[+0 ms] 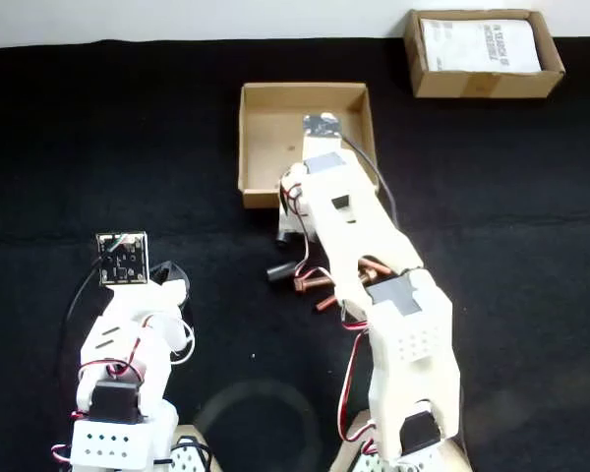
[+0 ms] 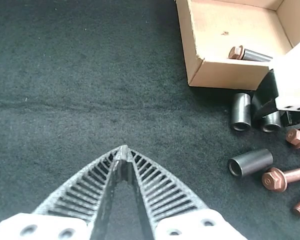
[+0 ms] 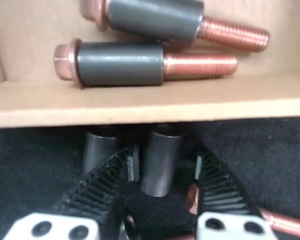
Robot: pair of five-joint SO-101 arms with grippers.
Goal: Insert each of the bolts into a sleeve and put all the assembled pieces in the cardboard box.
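Black tabletop (image 1: 128, 128) carries the cardboard box (image 3: 140, 102), two assembled pieces (image 3: 120, 62) inside. Just outside its wall, the right gripper (image 3: 165, 162) straddles a sleeve (image 3: 160, 150), jaws open and holding nothing. Closing on the sleeve looks next, then mating it with a loose bolt (image 2: 282, 177). The left gripper (image 2: 124, 150) sits closed and empty, well apart from the box.

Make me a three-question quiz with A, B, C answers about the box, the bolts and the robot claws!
1. Where do the assembled pieces lie? A on the cloth; B in the cardboard box; C in a gripper.
2. What colour are the bolts? A copper; B blue; C green.
3. The left gripper is: A wide open; B holding a sleeve; C shut, empty.
1 B, both rest inside its walls. 2 A, heads and threads look copper. 3 C, its jaws meet with nothing between.
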